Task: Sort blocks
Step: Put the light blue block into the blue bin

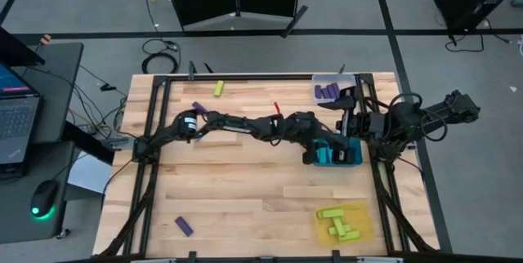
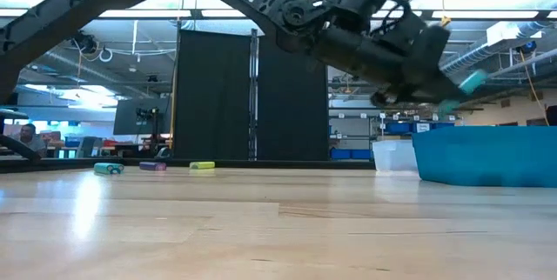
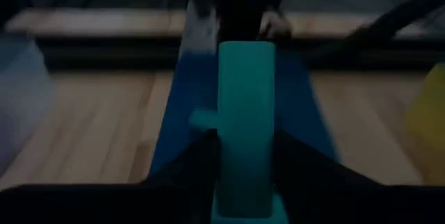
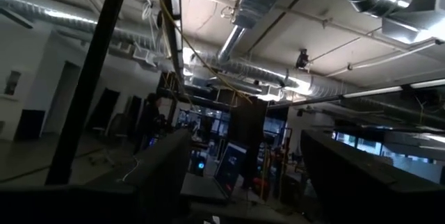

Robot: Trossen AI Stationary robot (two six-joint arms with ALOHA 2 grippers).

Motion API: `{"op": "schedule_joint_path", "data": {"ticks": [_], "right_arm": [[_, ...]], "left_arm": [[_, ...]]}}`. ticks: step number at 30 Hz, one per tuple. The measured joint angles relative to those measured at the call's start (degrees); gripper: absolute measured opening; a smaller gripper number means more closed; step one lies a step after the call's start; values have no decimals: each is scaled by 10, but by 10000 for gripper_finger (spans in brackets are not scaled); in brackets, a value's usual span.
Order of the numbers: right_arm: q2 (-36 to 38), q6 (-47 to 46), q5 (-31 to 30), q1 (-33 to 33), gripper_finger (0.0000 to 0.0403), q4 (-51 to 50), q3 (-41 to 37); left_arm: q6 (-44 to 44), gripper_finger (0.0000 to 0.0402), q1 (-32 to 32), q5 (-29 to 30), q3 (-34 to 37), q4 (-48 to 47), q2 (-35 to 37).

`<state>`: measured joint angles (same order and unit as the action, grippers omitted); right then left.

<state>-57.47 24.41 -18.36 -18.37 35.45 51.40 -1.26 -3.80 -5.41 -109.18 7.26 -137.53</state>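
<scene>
My left hand (image 1: 315, 155) grips a cyan block (image 3: 245, 126) above the teal tray (image 1: 353, 156). My right hand (image 1: 359, 116) waits at the far right; I can't tell its grip.

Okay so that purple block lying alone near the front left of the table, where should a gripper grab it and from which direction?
Grip the purple block across its narrow width, at mid-length, coming straight down from above. It lies flat on the table at a diagonal, so the fingers should probably turn to straddle its long sides. Nothing sits close to it, so both sides look free.
</scene>
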Motion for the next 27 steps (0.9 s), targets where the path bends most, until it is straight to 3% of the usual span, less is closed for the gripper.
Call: {"op": "schedule_joint_path", "data": {"ticks": [4,8,12,15,18,22,27], "right_arm": [[0,-4,0,0,287,-5,0],[-2,-4,-1,0,287,-7,0],[-3,-5,-2,0,288,-8,0],[-3,-13,-2,0,289,-17,0],[-3,-27,-2,0,288,-27,0],[-12,-42,-8,7,288,-29,0],[-64,-68,-58,44,287,-20,0]], "left_arm": [[-32,240,-5,-16,-3,-77,12],[-41,269,0,34,-4,-121,49],[-40,234,6,50,14,-148,80],[-41,193,13,62,81,-121,141],[-37,154,22,79,194,-44,239],[-11,112,28,118,397,67,393],[33,87,37,217,598,117,605]]}}
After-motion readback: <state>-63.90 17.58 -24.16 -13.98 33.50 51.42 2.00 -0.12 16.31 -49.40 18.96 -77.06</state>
